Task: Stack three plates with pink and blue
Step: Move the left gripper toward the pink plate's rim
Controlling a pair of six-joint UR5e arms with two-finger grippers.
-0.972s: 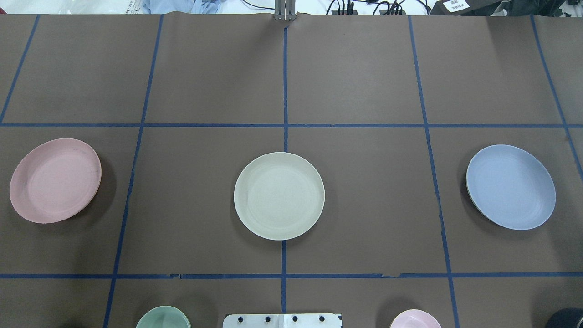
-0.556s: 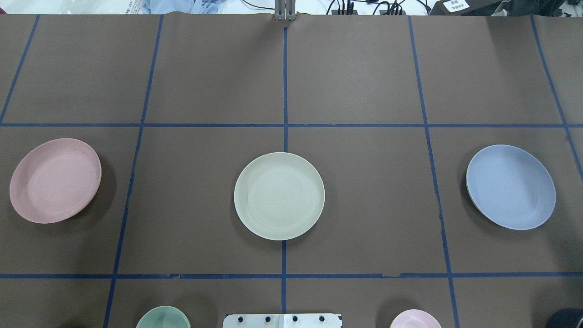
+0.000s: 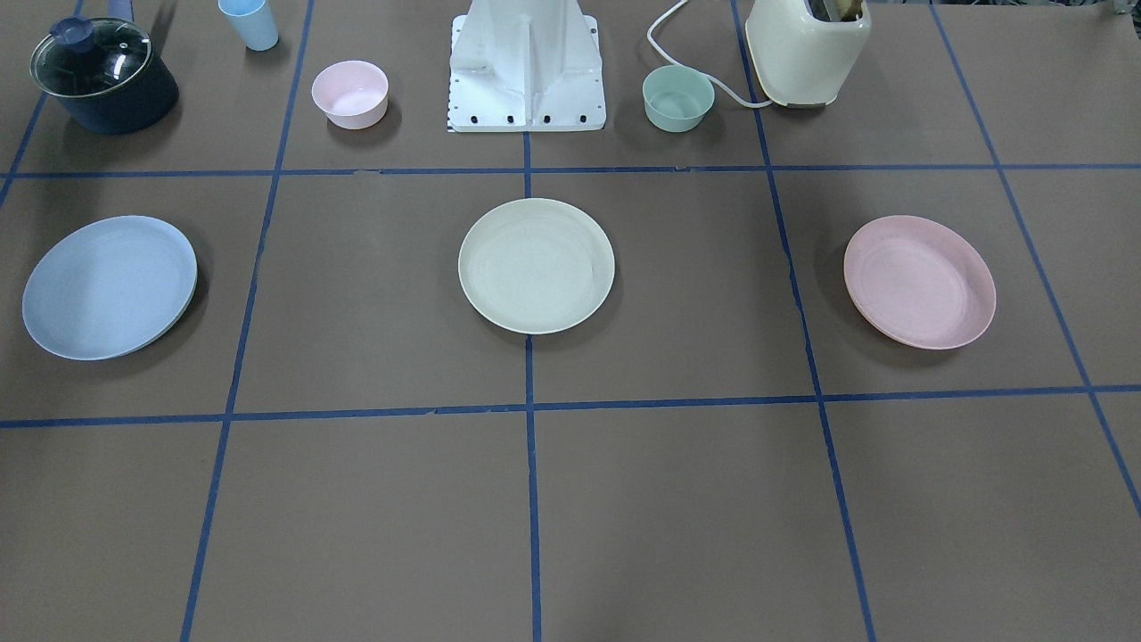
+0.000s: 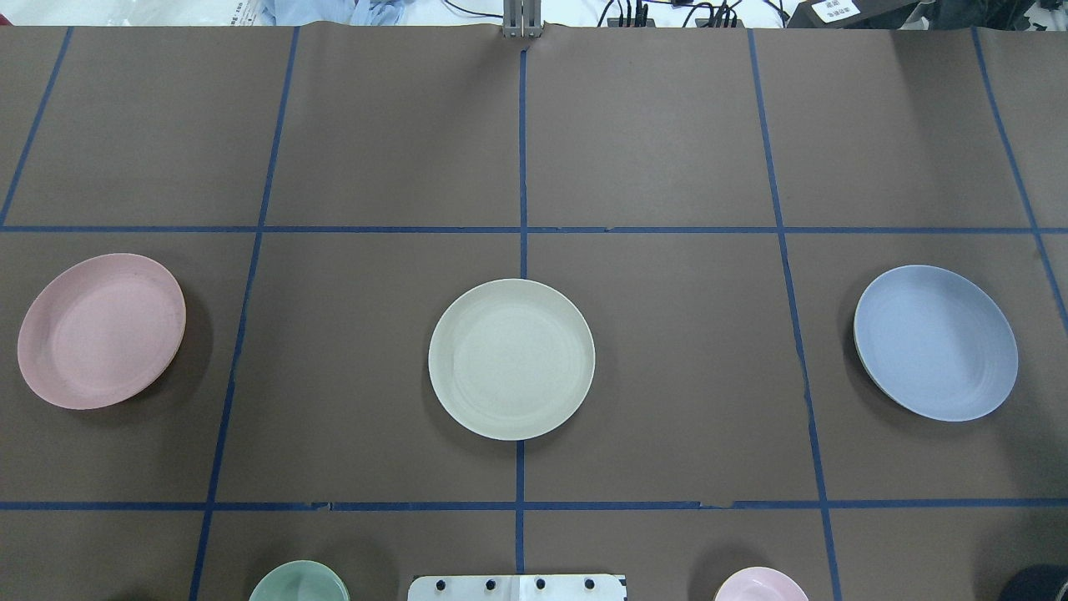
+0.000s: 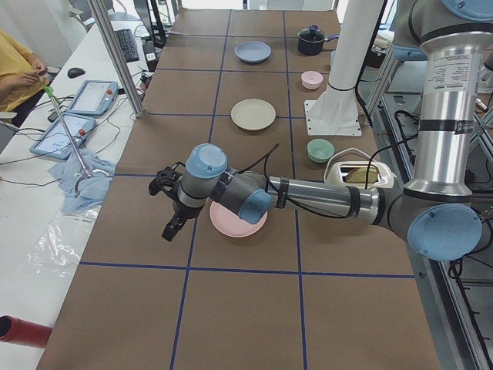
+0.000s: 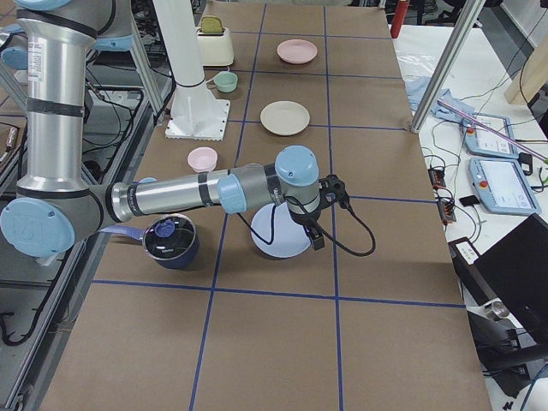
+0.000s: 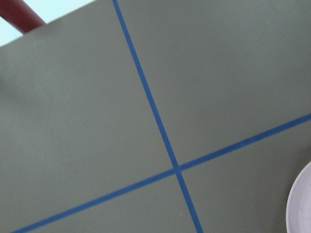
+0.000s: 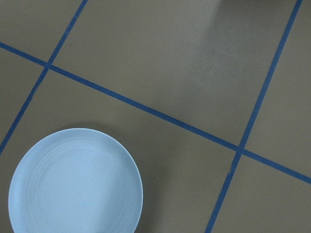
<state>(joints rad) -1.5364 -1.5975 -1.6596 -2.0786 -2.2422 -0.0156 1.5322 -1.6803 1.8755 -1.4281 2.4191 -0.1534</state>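
Three plates lie apart in a row on the brown table. The cream plate point(image 4: 511, 359) is in the middle, the pink plate point(image 4: 101, 330) on the robot's left, the blue plate point(image 4: 935, 342) on its right. My left gripper point(image 5: 168, 230) shows only in the exterior left view. It hangs past the pink plate point(image 5: 239, 223), whose rim shows in the left wrist view point(image 7: 302, 204). My right gripper point(image 6: 316, 241) shows only in the exterior right view, over the edge of the blue plate point(image 6: 276, 235). Both are open.
Along the robot's side stand a dark pot with a glass lid point(image 3: 102, 76), a light-blue cup point(image 3: 250, 22), a small pink bowl point(image 3: 350, 93), the white robot base point(image 3: 526, 67), a mint-green bowl point(image 3: 678, 97) and a cream toaster point(image 3: 807, 49).
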